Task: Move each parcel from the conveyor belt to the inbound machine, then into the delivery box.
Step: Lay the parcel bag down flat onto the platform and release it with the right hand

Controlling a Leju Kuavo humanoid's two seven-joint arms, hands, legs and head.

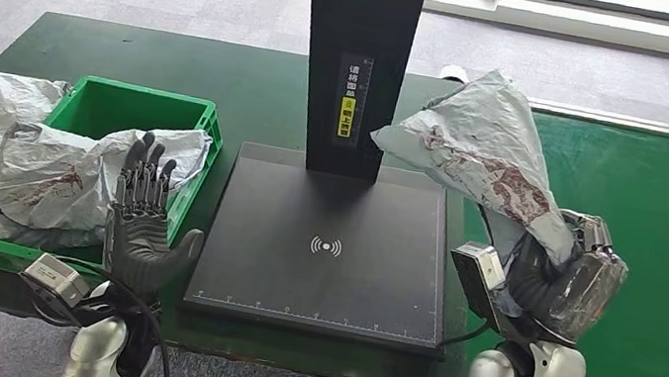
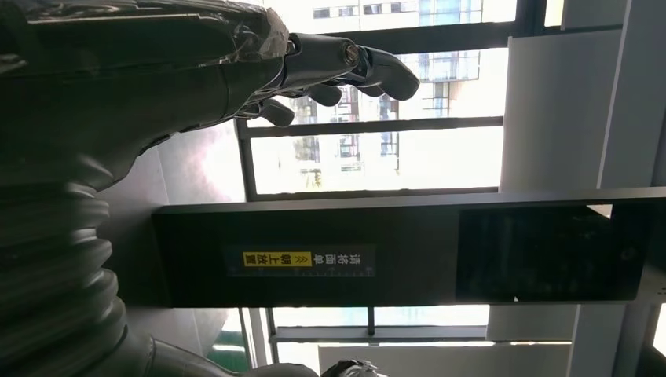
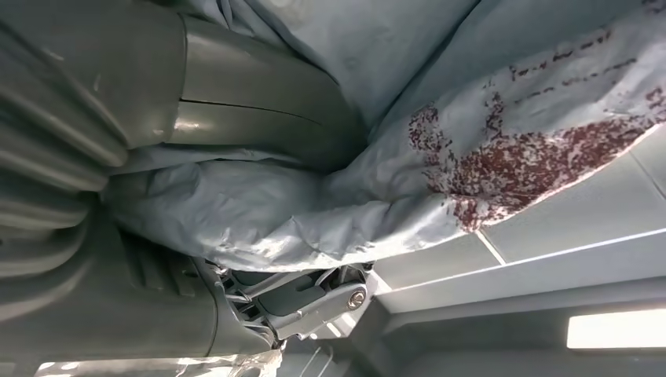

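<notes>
Parcel (image 1: 477, 145): grey bag gripped by right hand (image 1: 557, 277), long axis tilted up-left, overhanging inbound machine (image 1: 327, 247) plate's right edge; left hand (image 1: 141, 220) empty, fingers spread, beside delivery box (image 1: 87, 107).

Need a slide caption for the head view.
Right hand lifts a grey parcel beside the scanner plate; left hand open.

Showing crinkled, faintly glossy grey plastic on the parcel (image 1: 482, 146); matt black on the scanner plate (image 1: 327, 278); green plastic on the crate (image 1: 122, 107).
</notes>
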